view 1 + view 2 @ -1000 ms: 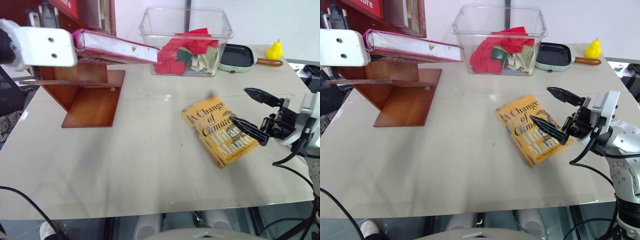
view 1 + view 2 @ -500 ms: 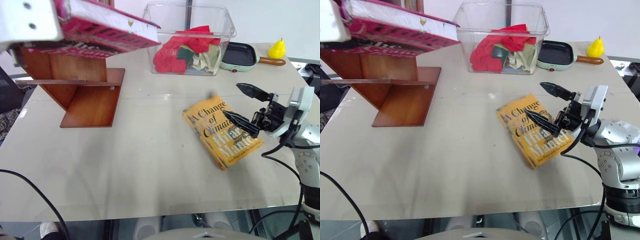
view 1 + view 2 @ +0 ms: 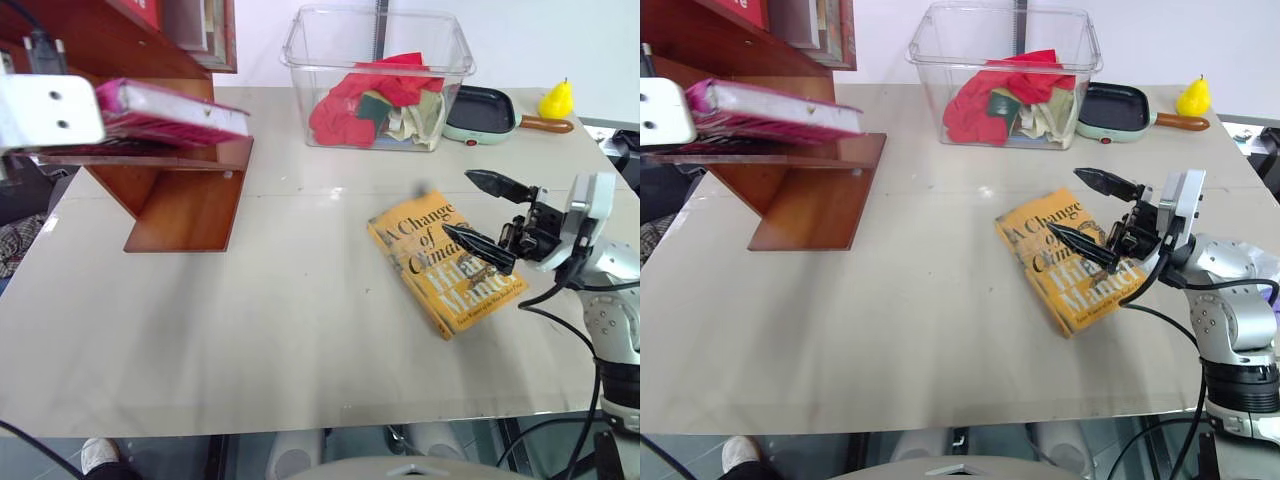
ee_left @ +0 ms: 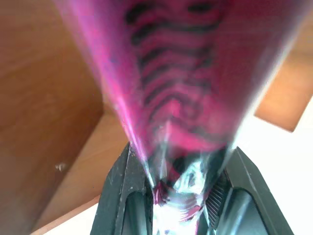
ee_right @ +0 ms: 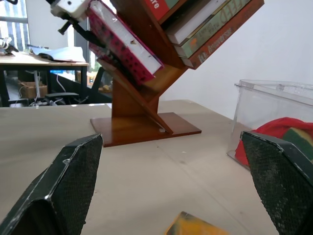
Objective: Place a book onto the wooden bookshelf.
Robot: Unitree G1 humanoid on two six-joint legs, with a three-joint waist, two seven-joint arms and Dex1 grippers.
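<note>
The right gripper (image 3: 1092, 210) hovers with jaws spread wide and empty above the orange-yellow paperback (image 3: 445, 262) on the desk (image 3: 300, 330), while farther off the left gripper (image 4: 183, 181) clamps the pink book (image 3: 170, 110) against the wooden bookshelf (image 3: 185, 205).

The scene is bright and evenly lit; the pale tabletop (image 3: 300, 330) carries a soft sheen and faint reflections, with only weak shadows beneath the yellow book (image 3: 445, 262) and the wooden shelf (image 3: 185, 200); head views are sharp, lines bowing slightly toward the edges; in the left wrist view the pink book (image 4: 186, 73) is smeared and out of focus; daylight from a window (image 5: 14, 29) glares in the right wrist view.
</note>
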